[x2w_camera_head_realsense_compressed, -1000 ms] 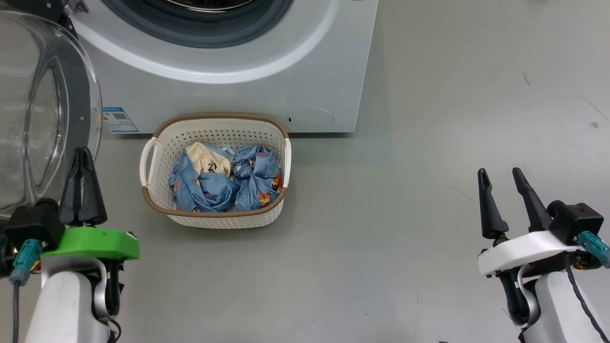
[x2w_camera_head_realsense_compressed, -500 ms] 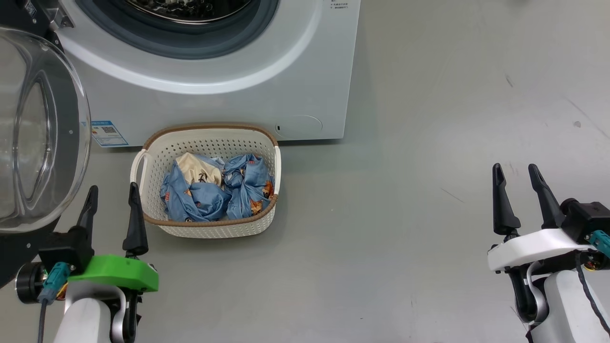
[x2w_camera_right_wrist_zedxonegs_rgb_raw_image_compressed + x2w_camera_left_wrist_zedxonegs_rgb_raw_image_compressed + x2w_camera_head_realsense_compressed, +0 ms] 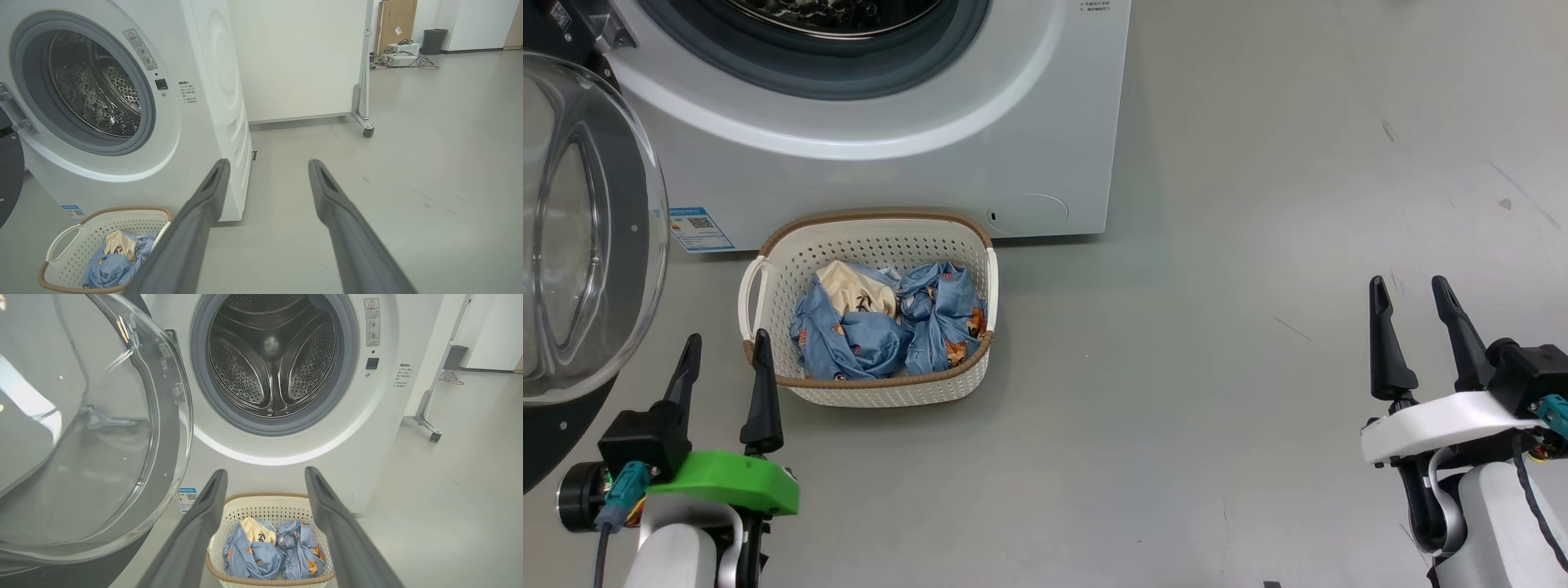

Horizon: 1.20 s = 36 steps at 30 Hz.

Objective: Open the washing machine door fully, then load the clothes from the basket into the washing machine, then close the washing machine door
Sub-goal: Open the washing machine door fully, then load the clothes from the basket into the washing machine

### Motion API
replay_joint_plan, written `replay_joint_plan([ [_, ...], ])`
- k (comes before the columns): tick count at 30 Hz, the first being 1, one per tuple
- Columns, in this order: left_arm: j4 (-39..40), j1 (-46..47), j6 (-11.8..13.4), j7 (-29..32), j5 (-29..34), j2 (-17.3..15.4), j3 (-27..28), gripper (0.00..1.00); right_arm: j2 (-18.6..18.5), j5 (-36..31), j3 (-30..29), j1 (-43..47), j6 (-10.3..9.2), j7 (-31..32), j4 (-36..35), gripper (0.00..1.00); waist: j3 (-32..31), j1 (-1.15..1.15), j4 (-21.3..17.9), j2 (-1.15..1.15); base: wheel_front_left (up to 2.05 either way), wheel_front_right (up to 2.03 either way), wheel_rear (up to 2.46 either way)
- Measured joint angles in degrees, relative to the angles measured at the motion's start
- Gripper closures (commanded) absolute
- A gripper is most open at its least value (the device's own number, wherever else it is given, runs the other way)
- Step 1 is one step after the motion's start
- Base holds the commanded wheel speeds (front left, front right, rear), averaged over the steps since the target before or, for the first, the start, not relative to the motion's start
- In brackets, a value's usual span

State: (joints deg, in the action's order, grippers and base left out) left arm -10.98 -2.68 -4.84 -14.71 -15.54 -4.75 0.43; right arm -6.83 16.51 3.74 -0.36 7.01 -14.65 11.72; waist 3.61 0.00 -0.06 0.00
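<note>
The white washing machine (image 3: 890,175) stands at the top of the head view, its drum (image 3: 271,355) exposed. Its door (image 3: 580,229) is swung open to the left, the clear dome showing (image 3: 81,428). The cream basket (image 3: 866,392) sits on the floor against the machine's front, holding crumpled light blue clothes (image 3: 890,322) with a cream panel. My left gripper (image 3: 727,359) hovers open just left of the basket, nothing between its fingers. My right gripper (image 3: 1413,306) stands open far to the right, empty. The basket (image 3: 61,245) and clothes (image 3: 273,553) appear in both wrist views.
Grey floor (image 3: 1258,245) stretches wide to the right of the machine. A white wheeled panel (image 3: 363,81) stands behind the machine. Boxes, cables and a bin (image 3: 431,41) sit far back.
My left gripper went from shut beside the open door to open, and dropped back to the basket's left. The camera shifted, sliding the scene left and down.
</note>
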Motion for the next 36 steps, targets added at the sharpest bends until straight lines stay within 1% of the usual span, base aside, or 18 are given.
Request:
replay_joint_plan([
  [15, 0.7, 0.0, 0.0, 0.0, 1.0, 0.0, 1.0, 0.0, -0.1, -2.6, 0.2, 0.9, 0.0, 0.0, -0.8, 0.0, 1.0, 0.0, -0.3, 0.0, 0.0, 0.0, 0.0],
  [36, 1.5, 0.1, -0.3, 0.0, 2.3, 0.0, 1.4, 0.0, 1.1, -2.6, -0.5, 0.9, 0.0, 0.0, -0.8, 0.0, 2.1, 0.0, 0.1, 0.0, 0.0, 0.0, 0.0],
])
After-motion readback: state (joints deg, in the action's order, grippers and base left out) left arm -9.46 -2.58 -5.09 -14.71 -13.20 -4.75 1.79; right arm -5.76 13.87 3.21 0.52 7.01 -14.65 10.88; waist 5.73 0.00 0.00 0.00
